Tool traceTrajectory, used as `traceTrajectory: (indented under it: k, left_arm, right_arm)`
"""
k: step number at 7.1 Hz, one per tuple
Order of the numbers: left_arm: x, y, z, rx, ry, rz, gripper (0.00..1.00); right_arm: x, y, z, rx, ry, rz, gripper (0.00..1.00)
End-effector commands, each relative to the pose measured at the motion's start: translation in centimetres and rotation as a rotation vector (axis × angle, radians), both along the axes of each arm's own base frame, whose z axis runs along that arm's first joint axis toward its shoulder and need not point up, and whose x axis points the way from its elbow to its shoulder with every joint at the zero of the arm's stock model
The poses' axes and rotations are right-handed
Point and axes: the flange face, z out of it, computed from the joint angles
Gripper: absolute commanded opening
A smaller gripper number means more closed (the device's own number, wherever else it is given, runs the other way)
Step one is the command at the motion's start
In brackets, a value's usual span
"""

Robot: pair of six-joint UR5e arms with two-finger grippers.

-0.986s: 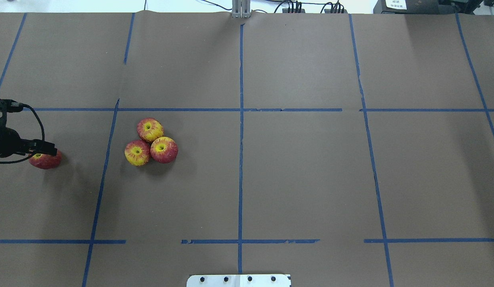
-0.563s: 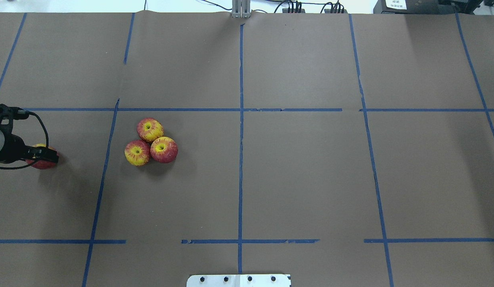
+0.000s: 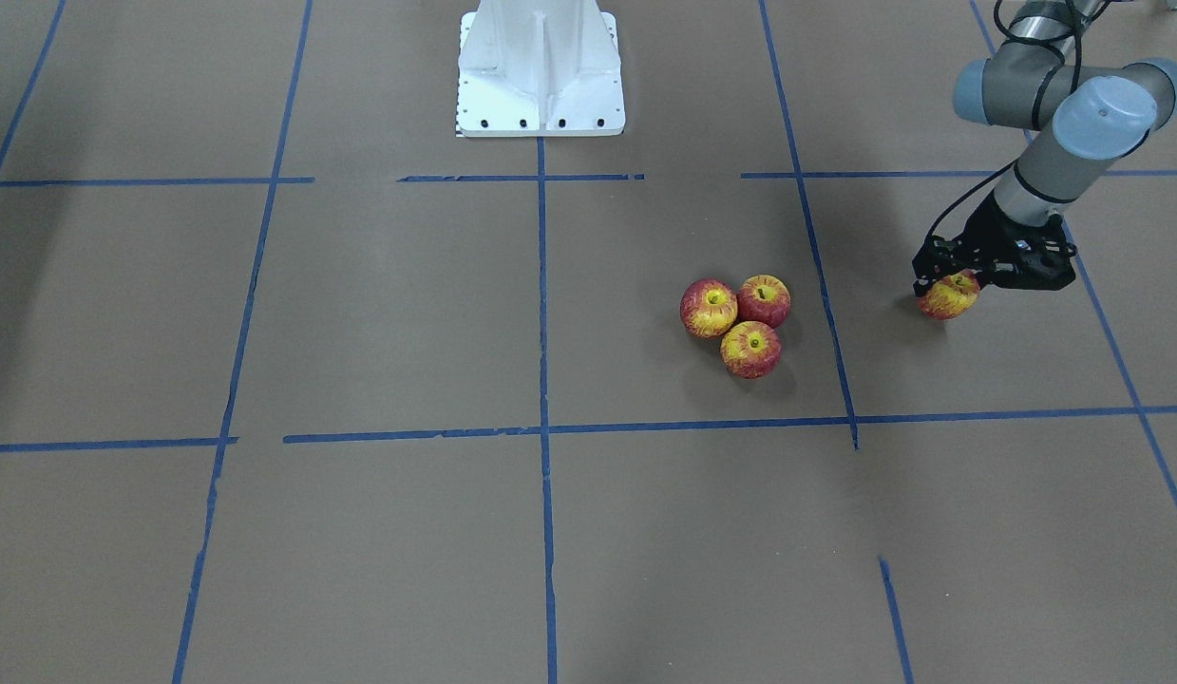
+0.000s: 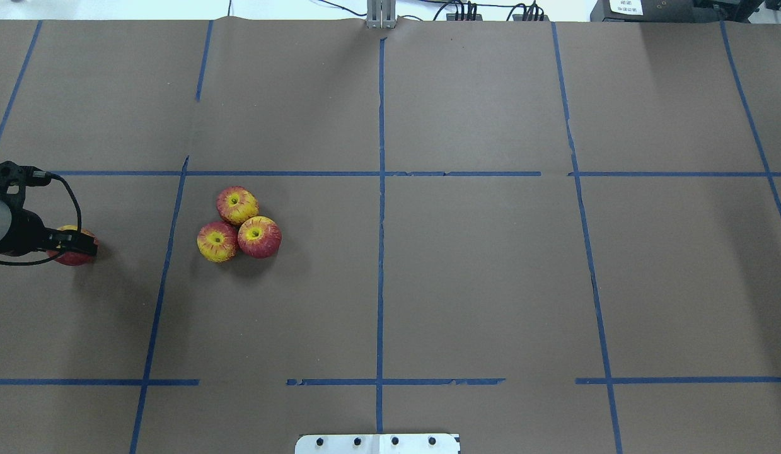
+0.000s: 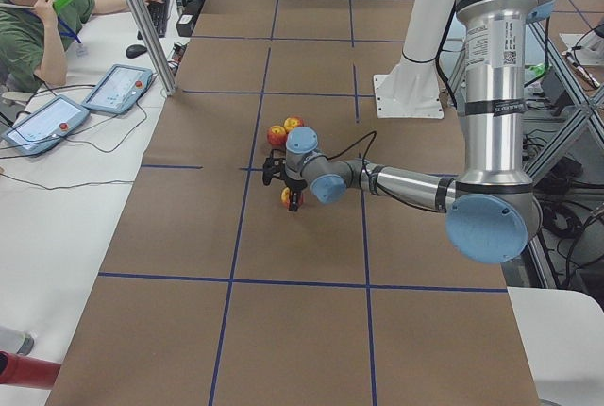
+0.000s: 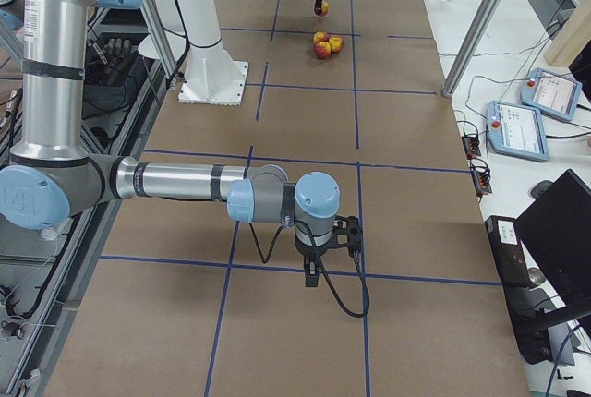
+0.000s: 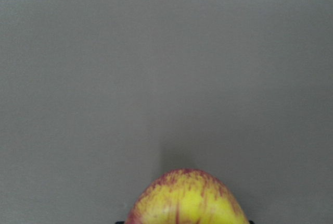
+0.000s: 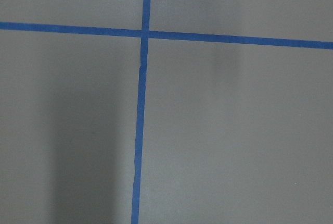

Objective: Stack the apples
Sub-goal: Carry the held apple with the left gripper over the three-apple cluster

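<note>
The overhead camera looks down from behind the white base (image 4: 377,443); the front one faces that base from opposite, both sharing the three apples (image 4: 239,217). Side cameras flank the base from afar; wrist cameras hover close over paper (image 8: 234,130).

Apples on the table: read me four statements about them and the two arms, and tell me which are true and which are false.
1. Three apples lie touching in one cluster. True.
2. One apple sits on top of that cluster. False: nothing is stacked yet. The fourth apple lies apart from the cluster.
3. The fourth apple is at the left end effector. True.
4. The right end effector hangs over the cluster. False: it is far from every apple, over bare table where blue tape lines cross.
</note>
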Motion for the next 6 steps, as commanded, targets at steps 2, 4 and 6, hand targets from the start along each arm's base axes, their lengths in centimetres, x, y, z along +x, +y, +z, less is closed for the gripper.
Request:
traceTrajectory:
  k: [2,4,6]
  left_arm:
    - [3.7,-4.7,-14.2,-0.113,-0.034,-0.074,0.16]
    - [7.5,-4.8,-19.3,-0.186,0.039,-0.139,0.17]
    - [12.0,-4.6,-22.4,-0.258,0.077,-0.168,0.17]
  right_arm:
    - [0.0,0.0,0.0,0.000,0.000,0.000,1.00]
    - [0.0,0.0,0.0,0.000,0.000,0.000,1.00]
    - [0.0,0.0,0.0,0.000,0.000,0.000,1.00]
